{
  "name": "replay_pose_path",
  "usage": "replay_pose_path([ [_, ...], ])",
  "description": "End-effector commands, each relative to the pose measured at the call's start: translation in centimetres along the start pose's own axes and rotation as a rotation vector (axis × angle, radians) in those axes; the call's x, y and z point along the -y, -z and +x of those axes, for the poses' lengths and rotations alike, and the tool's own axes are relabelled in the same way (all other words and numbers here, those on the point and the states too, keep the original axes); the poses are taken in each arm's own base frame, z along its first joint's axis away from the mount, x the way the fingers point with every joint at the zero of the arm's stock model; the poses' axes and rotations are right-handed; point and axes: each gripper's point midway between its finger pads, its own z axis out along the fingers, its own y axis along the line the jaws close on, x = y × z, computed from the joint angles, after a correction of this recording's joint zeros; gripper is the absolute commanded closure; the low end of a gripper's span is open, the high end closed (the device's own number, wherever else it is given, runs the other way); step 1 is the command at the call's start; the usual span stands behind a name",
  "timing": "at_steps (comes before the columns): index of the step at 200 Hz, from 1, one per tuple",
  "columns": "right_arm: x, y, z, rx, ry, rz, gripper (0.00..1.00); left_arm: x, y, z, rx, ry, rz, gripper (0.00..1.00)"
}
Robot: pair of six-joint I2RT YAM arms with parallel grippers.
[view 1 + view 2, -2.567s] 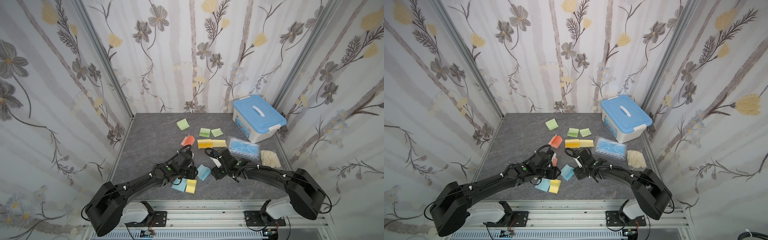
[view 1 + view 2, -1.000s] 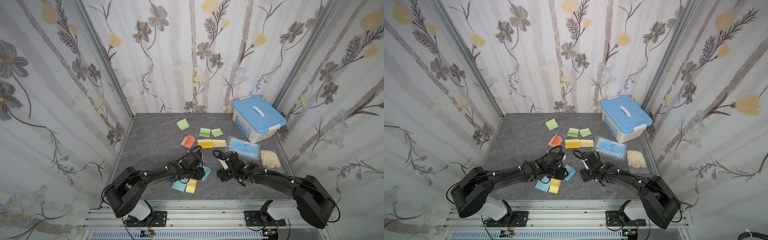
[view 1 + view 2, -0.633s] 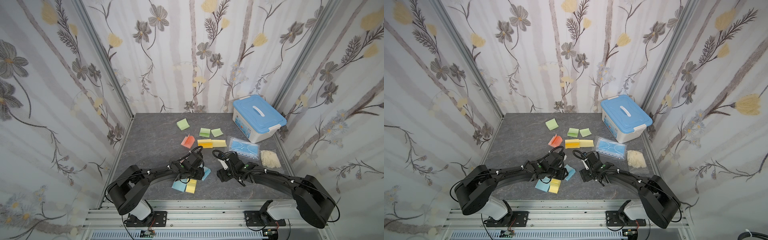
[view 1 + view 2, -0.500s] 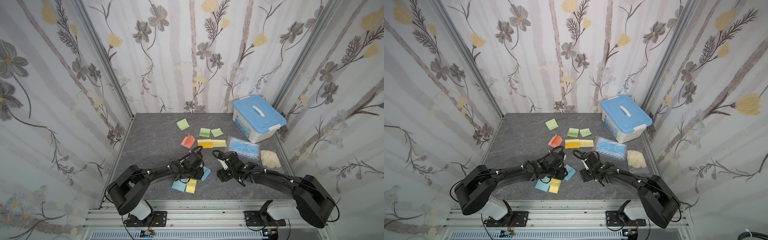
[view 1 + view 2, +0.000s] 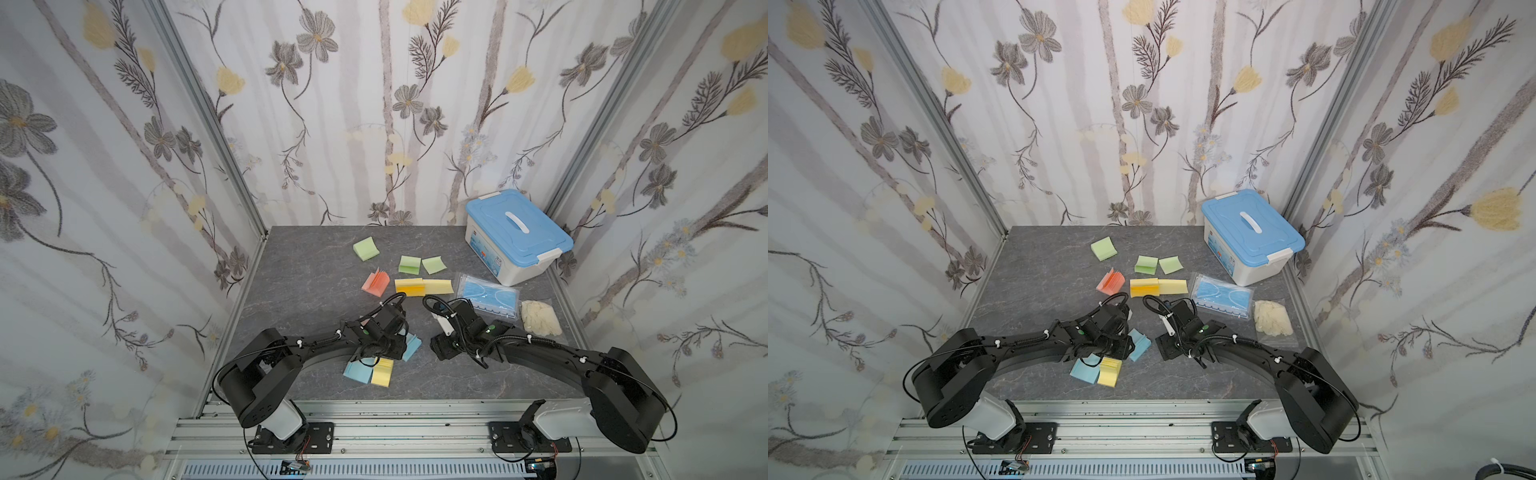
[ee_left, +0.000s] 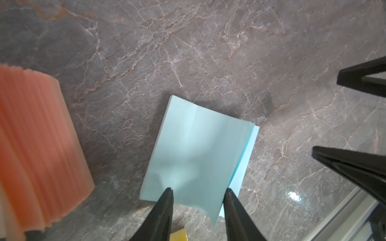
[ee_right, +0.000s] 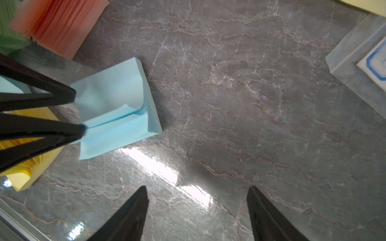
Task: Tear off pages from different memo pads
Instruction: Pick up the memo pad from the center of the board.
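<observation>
Several memo pads lie on the dark table: green ones [image 5: 365, 248] at the back, a salmon pad [image 5: 376, 282], yellow pads [image 5: 410, 286], and a yellow pad [image 5: 382, 372] near the front. My left gripper [image 6: 197, 191] is at a light blue pad [image 5: 411, 347], also the light blue pad [image 7: 117, 116]. Its top page [image 6: 198, 150] curls up between the jaws, which stand apart and are open. My right gripper [image 7: 197, 188] is open over bare table, right of that pad, with nothing between its fingers. Both show in a top view: left gripper [image 5: 1127, 343], right gripper [image 5: 1167, 349].
A white box with a blue lid [image 5: 519, 237] stands at the back right. In front of it lie a clear packet of blue masks [image 5: 488, 297] and pale gloves [image 5: 540, 318]. A light blue sheet [image 5: 358, 371] lies beside the front yellow pad. Metal rails border the front edge.
Since the earliest frames my left gripper has shifted right onto the light blue pad, and my right gripper has drawn back to the right. Over the last second almost nothing moves.
</observation>
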Motion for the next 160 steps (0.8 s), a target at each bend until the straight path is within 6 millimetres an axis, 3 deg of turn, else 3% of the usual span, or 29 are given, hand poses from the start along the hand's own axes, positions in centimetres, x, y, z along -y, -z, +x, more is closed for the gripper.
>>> replay_pose_path([
  [1,-1.0,0.1,-2.1,0.041,-0.003,-0.040,0.24,-0.3,-0.1,-0.1,0.003,0.004,-0.014,0.57],
  [78,-3.1,-2.3,-5.2,0.051,-0.058,-0.121,0.24,0.1,-0.3,0.2,0.003,0.017,0.020,0.58],
  [160,-3.0,-2.8,-4.5,0.037,-0.082,-0.121,0.24,-1.1,0.0,0.2,0.014,0.010,-0.046,0.58],
])
